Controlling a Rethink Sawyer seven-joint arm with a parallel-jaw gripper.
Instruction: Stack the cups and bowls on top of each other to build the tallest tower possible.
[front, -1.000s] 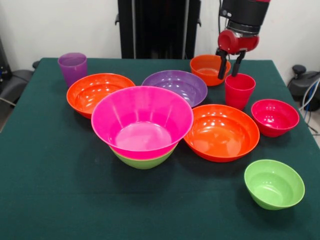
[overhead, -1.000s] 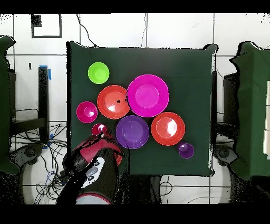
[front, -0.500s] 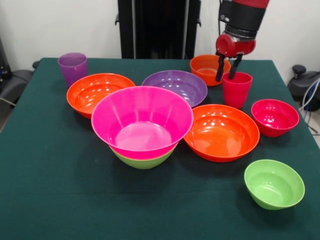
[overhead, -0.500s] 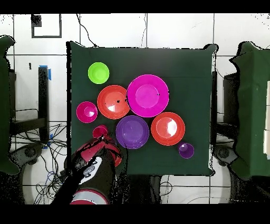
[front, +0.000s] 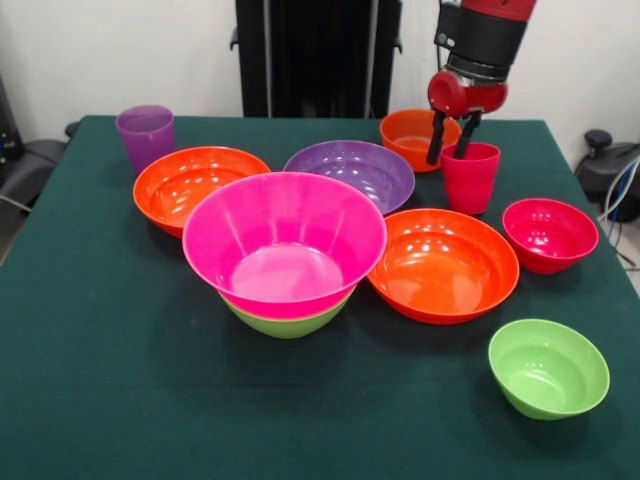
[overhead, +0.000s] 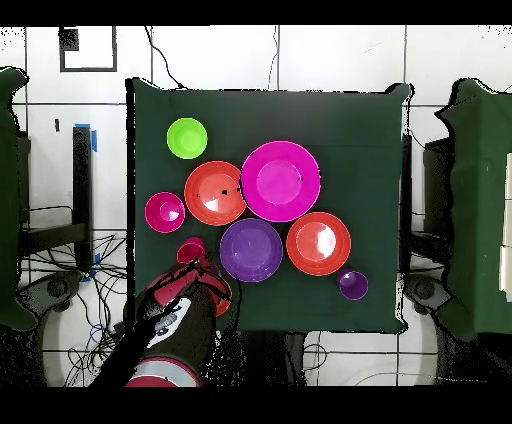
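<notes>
- Surface (front: 100, 400): green cloth, bare along its near edge and left side.
- Red cup (front: 471, 178): upright, between small orange bowl (front: 415, 137) and red bowl (front: 549, 234).
- Tool (front: 451, 140): fingers spread astride the red cup's rim, one inside, one outside.
- Tower (front: 285, 250): pink bowl nested in green, mid-surface, well apart from the tool.

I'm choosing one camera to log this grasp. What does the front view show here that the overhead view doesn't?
Only the front view shows the gripper with one finger inside the red-pink cup's rim and one outside, the small orange bowl behind, and the lime green bowl under the hot pink bowl. The overhead view shows far more of the floor around the table. Both show the purple cup.
</notes>
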